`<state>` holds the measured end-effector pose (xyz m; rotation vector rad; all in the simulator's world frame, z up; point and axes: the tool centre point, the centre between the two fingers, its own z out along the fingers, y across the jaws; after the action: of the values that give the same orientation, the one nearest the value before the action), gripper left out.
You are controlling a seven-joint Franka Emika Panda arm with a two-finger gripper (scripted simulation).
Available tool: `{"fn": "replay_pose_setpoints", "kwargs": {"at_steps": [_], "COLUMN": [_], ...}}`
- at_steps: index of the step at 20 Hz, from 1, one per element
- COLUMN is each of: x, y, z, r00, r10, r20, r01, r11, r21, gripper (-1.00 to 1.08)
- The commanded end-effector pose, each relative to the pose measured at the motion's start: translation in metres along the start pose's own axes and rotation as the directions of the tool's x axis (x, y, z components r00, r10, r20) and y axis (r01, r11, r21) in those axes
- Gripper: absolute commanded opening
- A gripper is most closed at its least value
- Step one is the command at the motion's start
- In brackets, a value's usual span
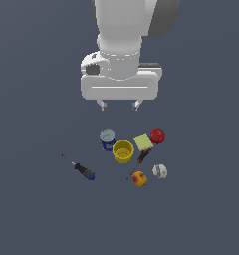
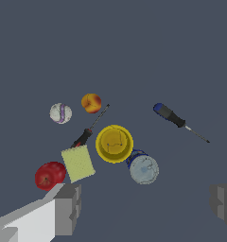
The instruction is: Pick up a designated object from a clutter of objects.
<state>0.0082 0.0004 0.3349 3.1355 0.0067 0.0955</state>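
The red apple (image 1: 157,136) lies on the grey floor at the exterior view's right end of the clutter, touching the pale yellow-green sponge (image 1: 143,142). It also shows in the wrist view (image 2: 50,175), beside the sponge (image 2: 78,163) and close to one fingertip (image 2: 68,208). My gripper (image 1: 119,105) hangs open and empty well above the clutter, behind the blue can (image 1: 107,140). In the wrist view the gripper (image 2: 146,204) has its two fingers wide apart.
A yellow cup (image 1: 123,151) stands beside the blue can. A red-handled screwdriver (image 1: 139,160) lies by the sponge. An orange peach (image 1: 139,179) and a white-purple ball (image 1: 160,171) lie nearer. A blue-tipped black screwdriver (image 1: 79,168) lies apart at the exterior view's left.
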Motion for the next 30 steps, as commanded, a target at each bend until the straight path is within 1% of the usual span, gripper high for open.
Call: {"fn": "replay_pose_setpoints", "kwargs": {"at_steps": [1,4,10,14,17,23,26,30], "x": [0.000,-0.002,-0.009,-0.010,-0.009,-0.010,-0.013,-0.021], "y": [0.000,0.000,0.005,0.005,0.000,-0.023,-0.041,-0.072], "z": [0.000,0.002,0.011,0.010,0.016,0.042,0.063,0.097], "r00": [1.000,1.000,0.998,0.998,0.998,0.998,0.998,0.999], "r10": [0.000,0.007,0.041,0.041,0.039,0.033,0.027,0.014], "r20": [0.000,0.008,0.044,0.045,0.044,0.047,0.049,0.051], "r01": [0.000,-0.007,-0.042,-0.042,-0.040,-0.034,-0.027,-0.015], "r11": [1.000,1.000,0.999,0.999,0.999,0.999,1.000,1.000], "r21": [0.000,0.005,0.028,0.029,0.026,0.016,0.010,0.001], "gripper": [1.00,1.00,1.00,1.00,1.00,1.00,1.00,1.00]}}
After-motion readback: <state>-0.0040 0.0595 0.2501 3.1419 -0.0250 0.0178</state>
